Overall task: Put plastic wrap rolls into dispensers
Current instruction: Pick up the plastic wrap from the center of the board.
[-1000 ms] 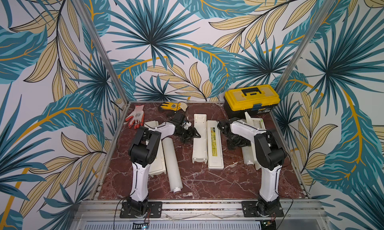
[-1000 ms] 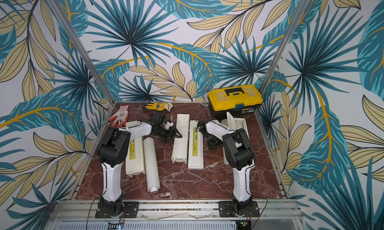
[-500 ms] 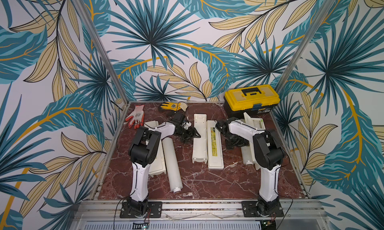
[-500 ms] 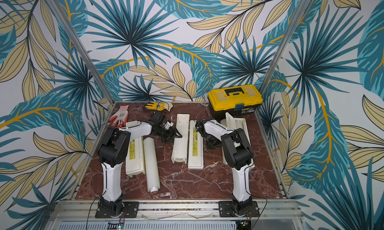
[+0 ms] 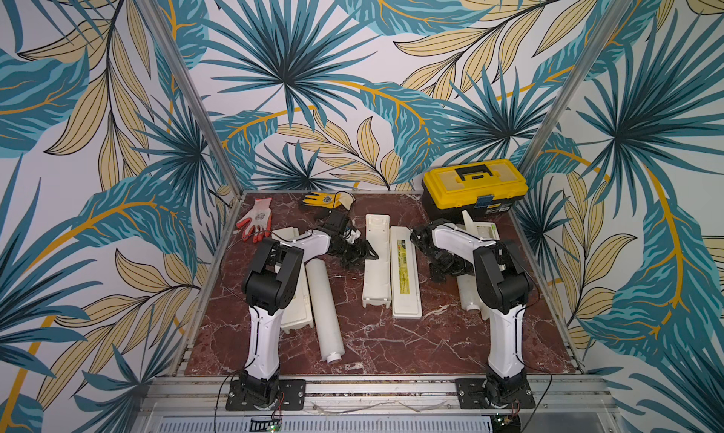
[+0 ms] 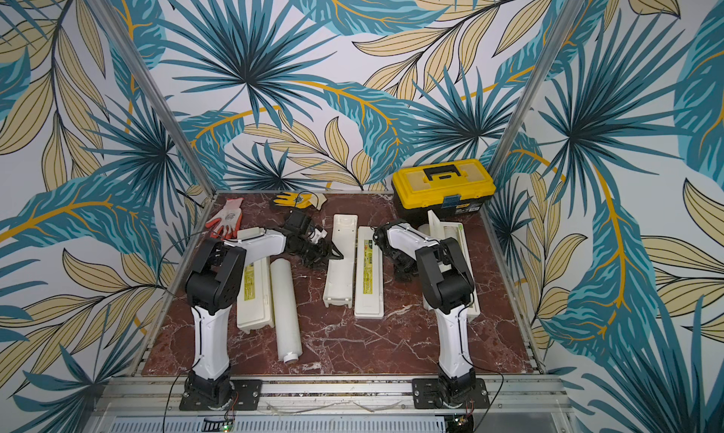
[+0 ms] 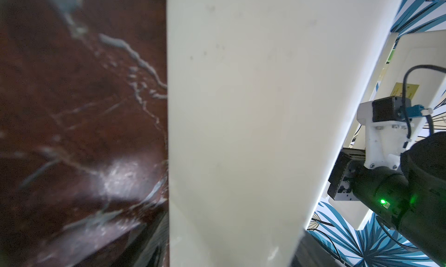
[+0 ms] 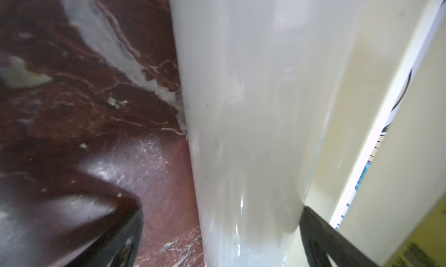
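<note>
Closing on the right roll looks like the step in hand. The right gripper sits low over it with its fingers spread wide and grasping nothing. One finger is clear of the roll, with bare worktop between them. The other lies just at the opposite flank, next to the cream wall of the right dispenser.

This roll lies on the worktop, touching or just left of that dispenser, whose lid stands open near the yellow toolbox. The gap on the dispenser side is tight, so I would centre the fingers first, so that the roll is not shoved sideways. Then squeeze gently, since the film looks soft and slick. The arm hides how far along the roll the grip falls, so lift slowly and watch for a drooping end before carrying it right over the wall.

The left gripper appears partly open at the left edge of the middle dispenser. The left roll lies loose on the worktop beside the left dispenser.
</note>
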{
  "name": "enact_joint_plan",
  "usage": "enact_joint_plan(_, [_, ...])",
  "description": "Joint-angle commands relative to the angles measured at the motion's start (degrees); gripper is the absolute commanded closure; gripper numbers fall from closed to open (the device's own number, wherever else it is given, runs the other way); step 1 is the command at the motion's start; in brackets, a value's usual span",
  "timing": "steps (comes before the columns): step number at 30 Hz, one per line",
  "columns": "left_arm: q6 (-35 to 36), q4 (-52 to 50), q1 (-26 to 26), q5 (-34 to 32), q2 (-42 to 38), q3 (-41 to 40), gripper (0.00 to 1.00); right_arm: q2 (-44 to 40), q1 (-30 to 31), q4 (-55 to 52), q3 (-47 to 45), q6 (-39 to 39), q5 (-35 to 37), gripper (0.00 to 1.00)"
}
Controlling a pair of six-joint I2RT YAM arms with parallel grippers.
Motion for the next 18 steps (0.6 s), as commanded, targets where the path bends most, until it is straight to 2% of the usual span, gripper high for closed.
enact_joint_plan(1, [-0.01, -0.75, 0.62, -3.41, 1.22, -1.14, 0.27, 3.33, 0.38, 5.55, -0.27, -1.25, -13.40, 0.01])
enact_joint_plan(7, [-0.19, -0.53, 0.78, -3.41, 1.05, -1.29, 0.27, 3.63, 0.38, 5.48, 0.52, -3.29, -16.69, 0.02])
enact_joint_plan(13, [-0.17, -0.45, 0.96, -3.33, 1.02, -1.27, 0.27, 4.93, 0.29, 3.13, 1.76, -2.41, -13.00, 0.01])
enact_joint_plan(18, [-0.18, -0.25, 1.16, -3.13, 1.11, -1.39, 0.27, 3.06, 0.37, 6.36, 0.36, -4.32, -17.70, 0.07])
